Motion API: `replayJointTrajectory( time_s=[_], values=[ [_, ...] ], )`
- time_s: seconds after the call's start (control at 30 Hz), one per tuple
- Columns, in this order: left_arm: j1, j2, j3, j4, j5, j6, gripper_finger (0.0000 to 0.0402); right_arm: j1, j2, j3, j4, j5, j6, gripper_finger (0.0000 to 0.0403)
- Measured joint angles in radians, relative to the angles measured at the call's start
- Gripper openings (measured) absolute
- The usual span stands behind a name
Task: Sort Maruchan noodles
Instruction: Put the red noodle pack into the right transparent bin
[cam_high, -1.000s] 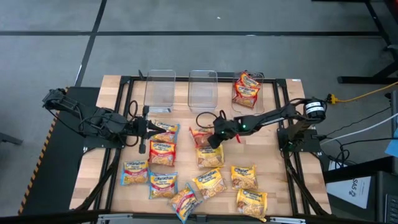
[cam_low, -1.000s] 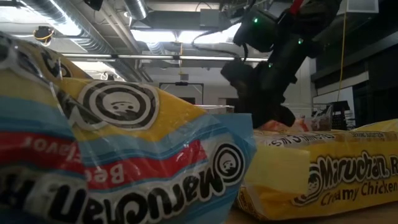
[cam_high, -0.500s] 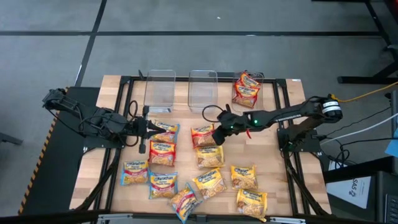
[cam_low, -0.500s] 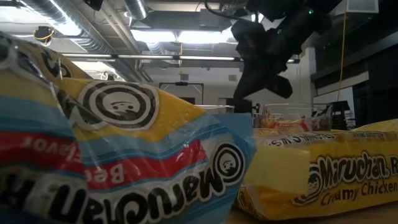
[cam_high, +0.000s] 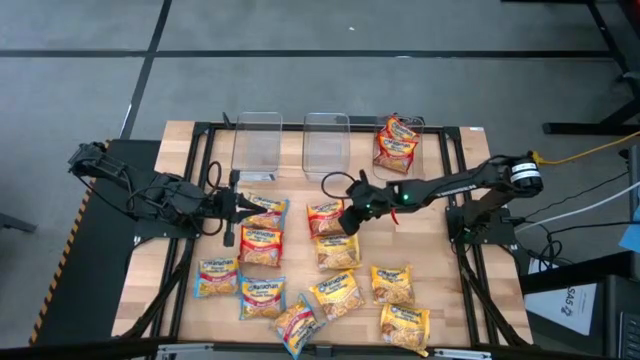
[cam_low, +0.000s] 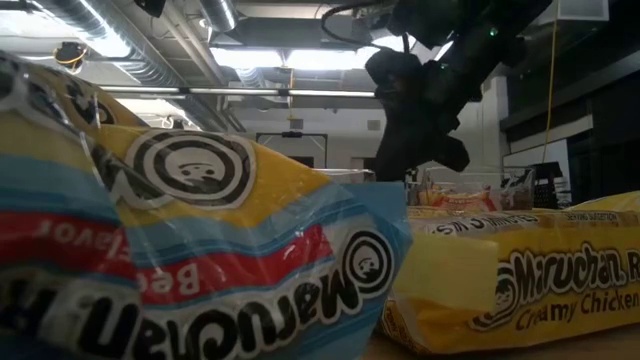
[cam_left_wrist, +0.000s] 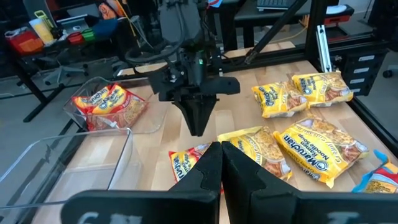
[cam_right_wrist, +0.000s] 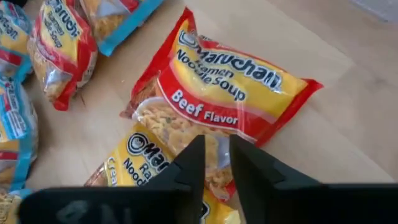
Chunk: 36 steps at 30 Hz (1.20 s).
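Over the table centre, high view: right gripper (cam_high: 347, 221) hangs above the red-trimmed flat plastic Beef noodle packet (cam_high: 326, 218), which lies on the wooden table (cam_high: 455, 290). At 12 o'clock stand three clear plastic rectangular bins; the right bin (cam_high: 398, 147) already holds red-trimmed packets, the middle bin (cam_high: 326, 145) and left bin (cam_high: 257, 143) show nothing inside. Loose blue- and yellow-trimmed packets spread from centre toward 6 o'clock. Left gripper (cam_high: 238, 209) waits at 9 o'clock, beside a blue-trimmed packet (cam_high: 264, 208).

Low view: right arm descends from above behind a yellow Creamy Chicken packet (cam_low: 520, 290); its fingers are not resolvable here.

Left wrist view: left fingers clenched together, empty. Right gripper (cam_left_wrist: 198, 121) points down over the red packet (cam_left_wrist: 186, 165), which sits just beside a yellow packet (cam_left_wrist: 261, 146).

Right wrist view: fingers slightly parted, a narrow gap, grasping nothing; the Beef packet (cam_right_wrist: 217, 106) lies flat beneath, with the yellow packet (cam_right_wrist: 134, 163) touching its near edge.

Risks, judged: gap looks too narrow to straddle a flat wrapper, so fingers may skid on slick film or push it aside. Neighbouring yellow packet overlaps the edge; a pinch there could lift both, or drag the yellow one out of place.
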Motion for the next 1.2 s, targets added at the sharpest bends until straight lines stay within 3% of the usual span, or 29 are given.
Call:
replayJointTrajectory(
  time_s=[0.27,0.53,1.2],
  values=[
    [0.0,0.0,0.0,0.0,0.0,0.0,0.0,0.0,0.028,0.001,0.051,0.025,0.026,0.0163],
    [0.0,0.0,0.0,0.0,0.0,0.0,0.0,0.0,0.078,0.0,0.062,0.027,0.032,0.021],
    [0.0,0.0,0.0,0.0,0.0,0.001,0.0,0.0,0.166,0.001,0.129,0.052,0.052,0.0225]
  ],
)
